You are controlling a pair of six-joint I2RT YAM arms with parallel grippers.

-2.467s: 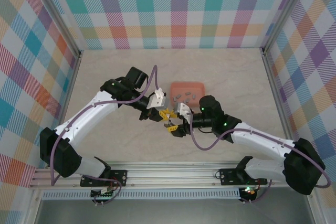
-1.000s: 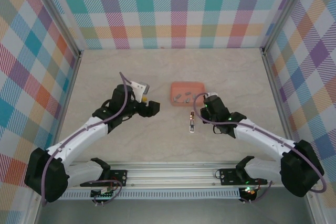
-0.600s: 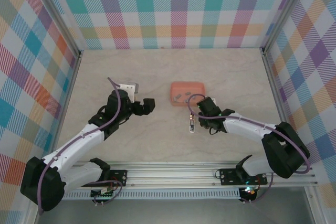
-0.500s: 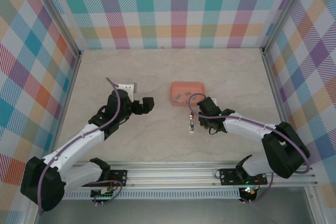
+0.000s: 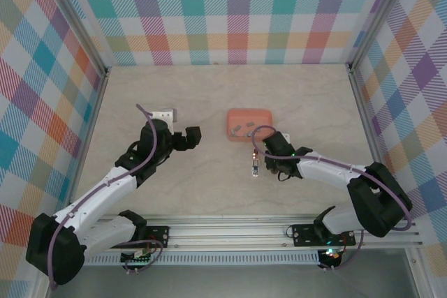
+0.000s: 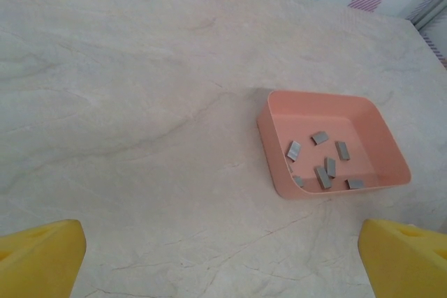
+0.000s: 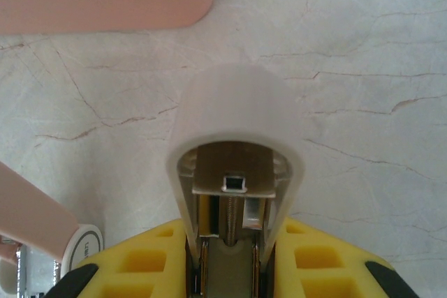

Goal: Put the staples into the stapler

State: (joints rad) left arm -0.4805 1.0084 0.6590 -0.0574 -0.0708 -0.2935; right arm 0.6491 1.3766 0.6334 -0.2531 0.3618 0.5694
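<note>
Yellow pads [image 7: 140,259] of the right gripper [image 7: 234,242] are clamped narrowly on the rear of the stapler [image 7: 234,123], one pad on each flank. The stapler's white rounded shell points to 12 o'clock in the right wrist view. Its inside is exposed, showing a metal plate and a spring rod. At 8 o'clock of the shell lie a pink strip [image 7: 28,207] and a small white disc [image 7: 82,246]; what they belong to cannot be told.

The coral-pink tray [image 6: 363,130] stands just beyond the stapler at 12 o'clock, apart from it, on the pale marbled table [image 5: 209,193]. The staples [image 6: 323,176], several short grey strips, lie loose and scattered on the tray floor, none in the stapler or in either gripper.

The left gripper [image 5: 190,136] is well apart, at 9 o'clock of the tray in the top external view. Its jaws are spread fully wide and hold nothing. In the left wrist view its yellow tips sit at 7 and 5 o'clock, with the tray at 3 o'clock
</note>
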